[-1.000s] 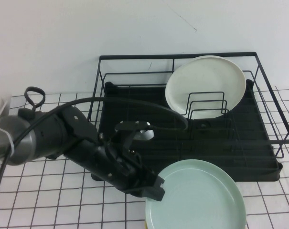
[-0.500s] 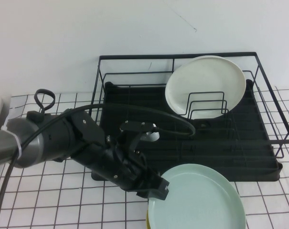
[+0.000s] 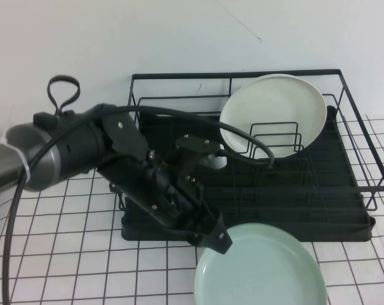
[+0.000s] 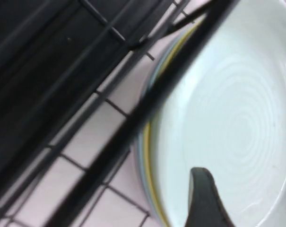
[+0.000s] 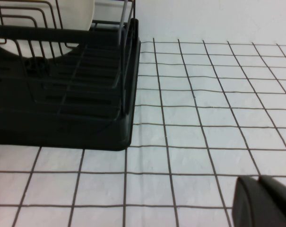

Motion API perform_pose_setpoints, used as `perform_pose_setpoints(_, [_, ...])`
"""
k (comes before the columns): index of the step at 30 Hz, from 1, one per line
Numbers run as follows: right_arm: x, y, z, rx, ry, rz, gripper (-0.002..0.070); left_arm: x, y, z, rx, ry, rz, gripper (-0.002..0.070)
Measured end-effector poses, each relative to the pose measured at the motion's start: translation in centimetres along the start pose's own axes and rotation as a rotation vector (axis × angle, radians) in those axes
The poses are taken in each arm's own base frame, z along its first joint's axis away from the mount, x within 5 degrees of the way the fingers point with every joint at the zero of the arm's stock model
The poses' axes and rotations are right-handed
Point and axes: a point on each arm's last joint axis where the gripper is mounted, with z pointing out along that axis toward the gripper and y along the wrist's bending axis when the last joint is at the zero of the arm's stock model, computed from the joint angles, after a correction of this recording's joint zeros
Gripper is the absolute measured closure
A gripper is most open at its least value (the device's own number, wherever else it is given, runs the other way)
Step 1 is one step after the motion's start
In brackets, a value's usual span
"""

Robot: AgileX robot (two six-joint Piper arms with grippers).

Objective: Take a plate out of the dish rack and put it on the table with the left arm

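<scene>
Mint-green round plate [image 3: 261, 267] lies flat on the white grid-cloth table [image 3: 65, 254], just in front of the black wire dish rack [image 3: 255, 184], stacked on a yellow-rimmed plate [image 4: 150, 189]. Left gripper [image 3: 218, 238] hovers at its rim, fingers [image 4: 204, 198] apart. Right gripper [image 5: 263, 201] hovers beside the rack; its claw is shut.

A plain white wall [image 3: 179, 38] is standing well beyond the fingers of the left gripper [image 3: 216, 239], which are hanging apart, and soft, even light is falling across it, leaving only faint shadows. The table [image 3: 65, 254], covered in white cloth with a thin black grid, is spreading out beneath those fingers and away to both sides. Ahead of the right gripper [image 5: 263, 201], which is hanging well above the cloth, the same grid is running back to meet the wall.
</scene>
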Motion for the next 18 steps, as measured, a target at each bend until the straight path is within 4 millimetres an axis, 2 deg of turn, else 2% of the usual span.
perform_pose_setpoints(7, [0.0,0.0,0.0,0.000,0.000,0.000,0.0678,-1.0,0.2,-1.3,-0.087,0.036,0.035,0.0343])
perform_pose_setpoints(9, [0.0,0.0,0.0,0.000,0.000,0.000,0.0678,-1.1,0.1,-1.6,-0.092,0.044,0.048,0.0399])
perform_pose_setpoints(13, [0.0,0.0,0.0,0.000,0.000,0.000,0.0678,-1.5,-0.4,-2.3,-0.093,0.013,0.085,0.0599])
perform_pose_setpoints(15, [0.0,0.0,0.0,0.000,0.000,0.000,0.0678,-1.7,-0.9,-3.1,-0.095,-0.028,0.108,0.0640])
perform_pose_setpoints(18, [0.0,0.0,0.0,0.000,0.000,0.000,0.0678,-1.9,-2.0,-4.9,-0.114,-0.115,0.145,0.0664])
